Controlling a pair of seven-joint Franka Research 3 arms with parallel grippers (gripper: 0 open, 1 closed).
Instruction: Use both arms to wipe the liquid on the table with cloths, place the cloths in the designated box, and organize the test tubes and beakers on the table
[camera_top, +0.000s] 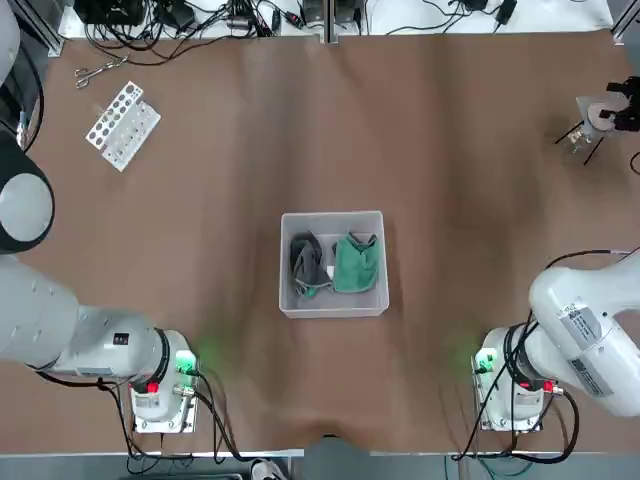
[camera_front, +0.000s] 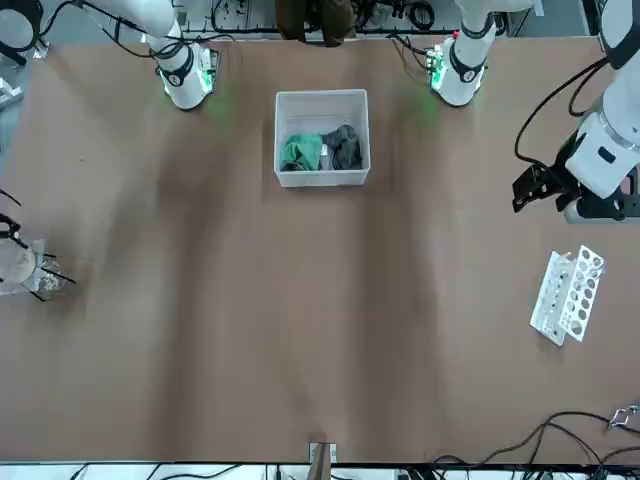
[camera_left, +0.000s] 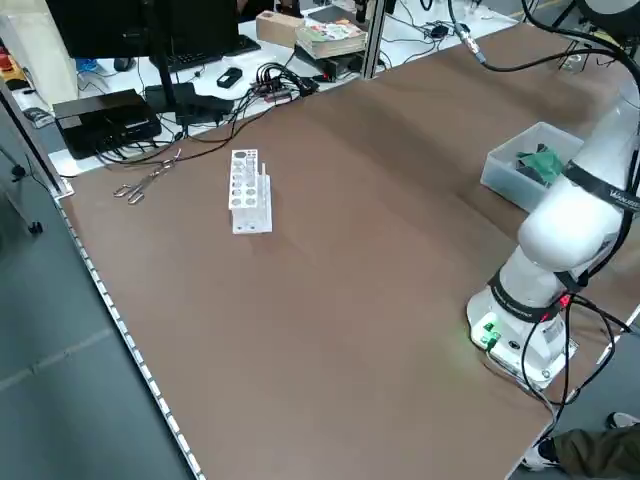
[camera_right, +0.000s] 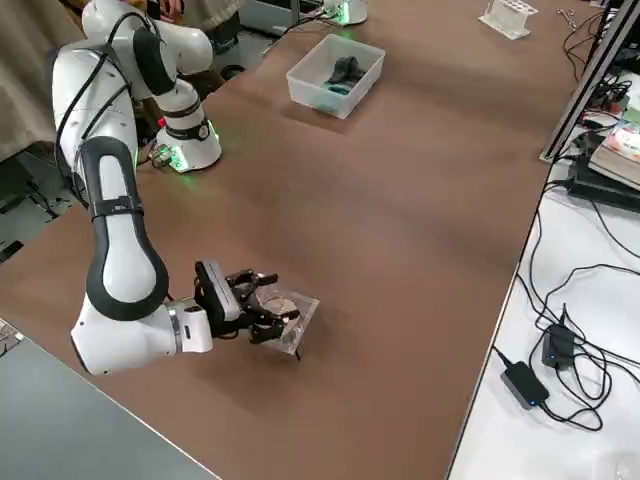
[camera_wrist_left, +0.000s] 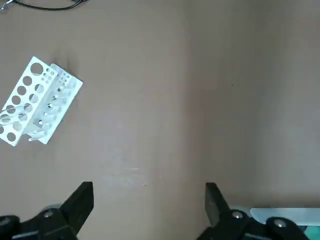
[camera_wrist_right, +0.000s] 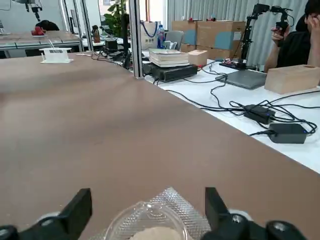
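The box (camera_top: 333, 302) stands mid-table and holds both cloths, the dark grey one (camera_top: 305, 262) beside the green one (camera_top: 355, 263). At the table's far right edge my right gripper (camera_right: 262, 303) is low over the table (camera_top: 450, 200) and open. A clear beaker (camera_wrist_right: 148, 226) on a shiny clear sheet sits between its fingers (camera_wrist_right: 77, 206), untouched by them. My left gripper (camera_front: 535, 187) hangs open and empty above the table's left side, near the white perforated rack (camera_top: 122, 124). Whether test tubes stand in that rack I cannot tell. No liquid shows on the table.
Scissors (camera_top: 95, 71) lie at the far left corner beyond the rack. Cables, adapters and books (camera_right: 620, 150) fill the bench past the table's far edge. A person (camera_wrist_right: 300, 40) sits in the room behind.
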